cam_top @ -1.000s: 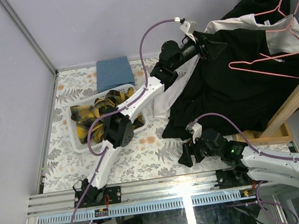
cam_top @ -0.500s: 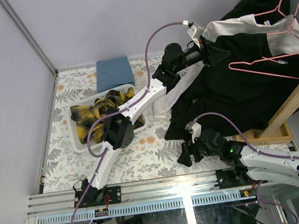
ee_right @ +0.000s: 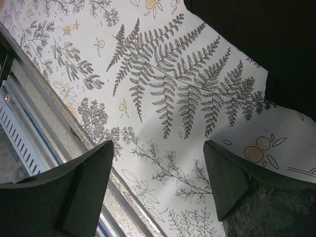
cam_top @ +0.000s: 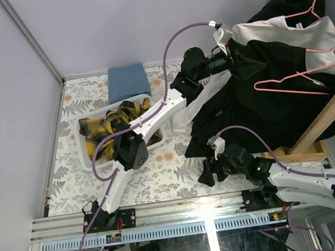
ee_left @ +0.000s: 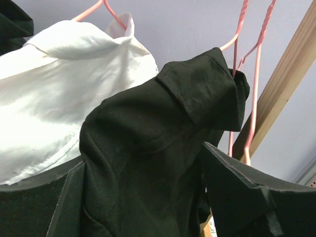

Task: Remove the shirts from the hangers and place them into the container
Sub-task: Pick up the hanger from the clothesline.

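Observation:
A large black shirt (cam_top: 264, 105) hangs from the rack beside a white shirt (cam_top: 304, 34), both on pink hangers (cam_top: 300, 91). My left gripper (cam_top: 247, 64) is raised at the black shirt's collar. In the left wrist view its jaws stand wide apart and open, with a bunched fold of the black shirt (ee_left: 148, 148) filling the gap at the left gripper (ee_left: 143, 158); the white shirt (ee_left: 59, 89) and hangers (ee_left: 254, 74) lie behind. A plaid shirt (cam_top: 115, 130) lies in the white container (cam_top: 91, 158). My right gripper (cam_top: 208, 173) hovers open and empty over the patterned table (ee_right: 158, 148).
A folded blue cloth (cam_top: 128, 82) lies behind the container. The wooden rack's post (cam_top: 333, 108) slants across the right side, above a wooden tray (cam_top: 303, 155). A metal rail (cam_top: 167, 213) runs along the near table edge, also seen under the right gripper (ee_right: 29, 123).
My left gripper has moved right toward the rack with the black shirt's collar. The lower pink hanger has shifted slightly down. The right arm has not moved.

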Motion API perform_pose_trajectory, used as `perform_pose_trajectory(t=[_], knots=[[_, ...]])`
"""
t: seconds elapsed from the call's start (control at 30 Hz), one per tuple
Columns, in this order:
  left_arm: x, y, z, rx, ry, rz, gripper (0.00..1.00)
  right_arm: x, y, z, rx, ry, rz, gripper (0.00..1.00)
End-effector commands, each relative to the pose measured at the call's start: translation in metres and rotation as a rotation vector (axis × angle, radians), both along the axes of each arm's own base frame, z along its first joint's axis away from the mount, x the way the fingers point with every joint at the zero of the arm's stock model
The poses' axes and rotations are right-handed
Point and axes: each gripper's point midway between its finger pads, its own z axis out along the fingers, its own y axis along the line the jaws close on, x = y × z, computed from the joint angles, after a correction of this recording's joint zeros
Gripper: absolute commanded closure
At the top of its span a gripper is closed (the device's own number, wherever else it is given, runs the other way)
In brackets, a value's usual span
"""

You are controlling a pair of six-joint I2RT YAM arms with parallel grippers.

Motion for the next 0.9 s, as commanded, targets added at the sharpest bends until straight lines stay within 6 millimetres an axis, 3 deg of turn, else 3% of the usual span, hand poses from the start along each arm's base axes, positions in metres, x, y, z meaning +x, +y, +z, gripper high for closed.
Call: perform_pose_trajectory(t=[0.0, 0.4, 0.53, 0.7, 0.87], knots=[[-0.016, 0.005, 0.033, -0.072, -0.076, -0.011, 0.25, 0.0, 0.003, 0.003, -0.003, 0.014, 0.002, 0.19], [0.024, 0.006, 0.02, -0.074, -0.034, 0.152, 0.11, 0.0, 0.002, 0.002, -0.005, 0.018, 0.0, 0.19], [0.034, 0.007, 0.016, -0.106, -0.002, 0.134, 0.09, -0.001, 0.002, 0.001, -0.009, 0.02, 0.001, 0.19], [0.023, 0.005, 0.023, -0.14, -0.026, 0.051, 0.1, -0.001, 0.002, 0.0, -0.016, 0.026, 0.0, 0.19], [0.003, 0.005, 0.029, -0.125, -0.064, -0.029, 0.21, 0.0, 0.003, -0.004, -0.028, 0.036, 0.001, 0.19]])
